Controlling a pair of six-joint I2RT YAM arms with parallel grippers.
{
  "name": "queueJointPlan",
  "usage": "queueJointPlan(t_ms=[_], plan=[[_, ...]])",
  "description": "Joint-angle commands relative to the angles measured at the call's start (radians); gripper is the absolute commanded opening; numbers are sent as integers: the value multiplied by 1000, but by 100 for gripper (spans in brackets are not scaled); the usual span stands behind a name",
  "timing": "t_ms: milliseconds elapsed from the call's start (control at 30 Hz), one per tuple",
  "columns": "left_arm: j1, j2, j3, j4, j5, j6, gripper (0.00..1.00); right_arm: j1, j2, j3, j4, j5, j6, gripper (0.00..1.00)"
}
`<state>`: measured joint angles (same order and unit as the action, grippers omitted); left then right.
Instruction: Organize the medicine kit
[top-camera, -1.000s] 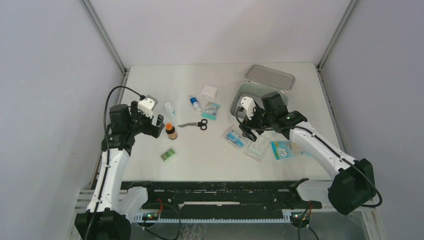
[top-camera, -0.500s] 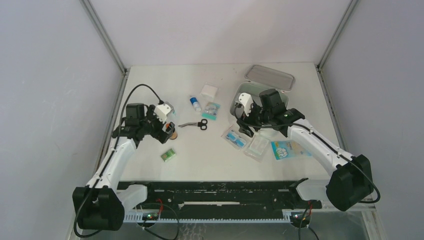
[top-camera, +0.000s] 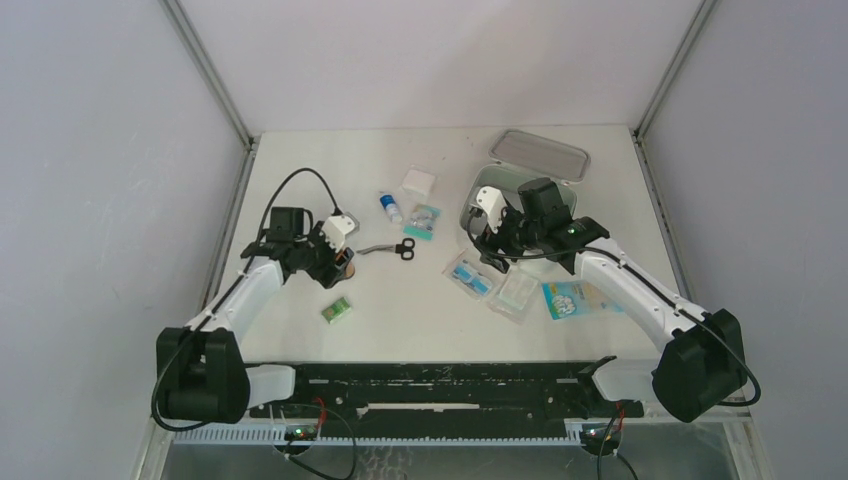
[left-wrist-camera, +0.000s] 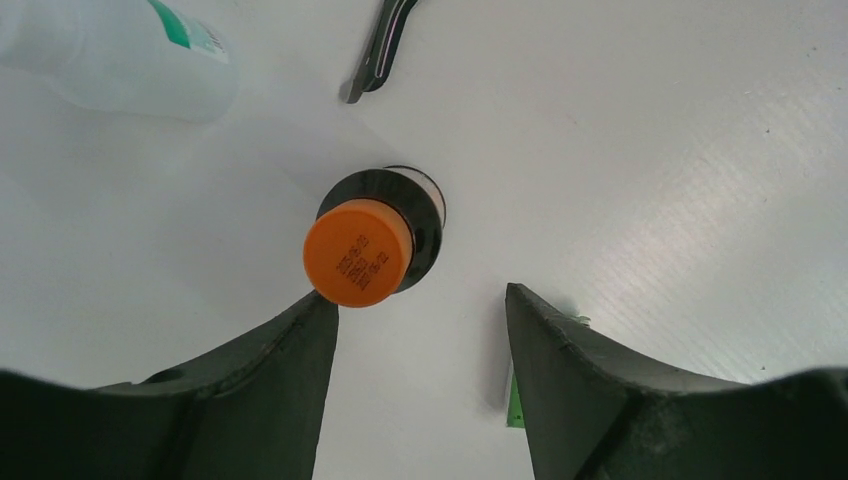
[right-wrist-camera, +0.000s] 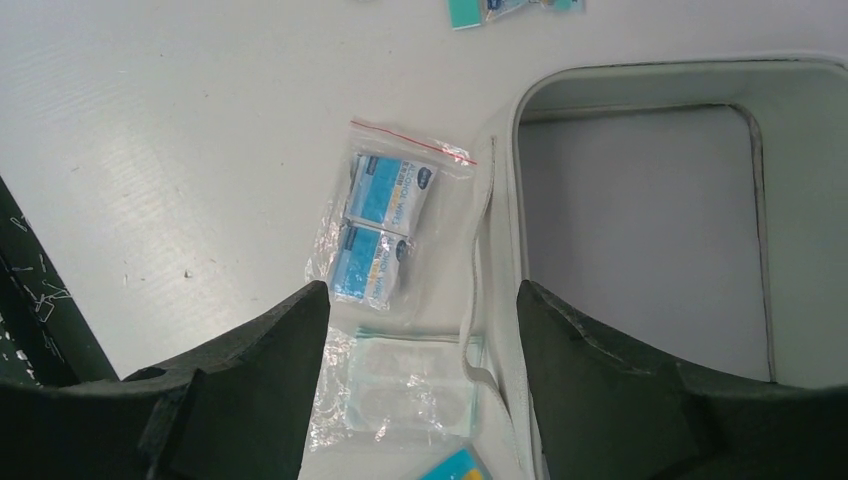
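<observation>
Though spread apart with the upright orange-capped bottle (left-wrist-camera: 426, 214) just beyond their tips, grips nothing in the left fingers (left-wrist-camera: 298, 348); cannot tell about contact with the cap (left-wrist-camera: 357, 253). Hovers on the right above the near-left rim of the open kit (right-wrist-camera: 640, 78), just right of the table's centre, lid (top-camera: 541, 155) folded back behind, with right fingers (right-wrist-camera: 296, 325) likewise apart and empty. Shows two clear packets (right-wrist-camera: 385, 235) just beside that rim.

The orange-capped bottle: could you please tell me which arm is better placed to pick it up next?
Left. The left gripper is open right at the upright orange-capped bottle. The right gripper hangs open across the table, over the medicine kit's rim and a clear packet.
</observation>
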<state>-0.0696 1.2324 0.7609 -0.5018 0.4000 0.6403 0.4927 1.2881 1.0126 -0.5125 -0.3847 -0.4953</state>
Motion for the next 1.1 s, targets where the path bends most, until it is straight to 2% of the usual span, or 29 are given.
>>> queueJointPlan(t_ms=[0, 333, 467, 967, 1067], plan=[[-15, 24, 49, 27, 33, 17, 66, 8, 0, 1, 20, 10, -20, 68], [-19, 19, 63, 84, 31, 2, 68, 10, 0, 0, 2, 3, -37, 68], [-20, 28, 70, 96, 34, -1, 64, 9, 0, 0, -5, 6, -40, 67], [-22, 43, 94, 100, 110, -9, 27, 10, 14, 0, 2, -48, -22, 67], [-22, 51, 114, 68, 145, 5, 16, 17, 16, 8, 4, -60, -21, 67]])
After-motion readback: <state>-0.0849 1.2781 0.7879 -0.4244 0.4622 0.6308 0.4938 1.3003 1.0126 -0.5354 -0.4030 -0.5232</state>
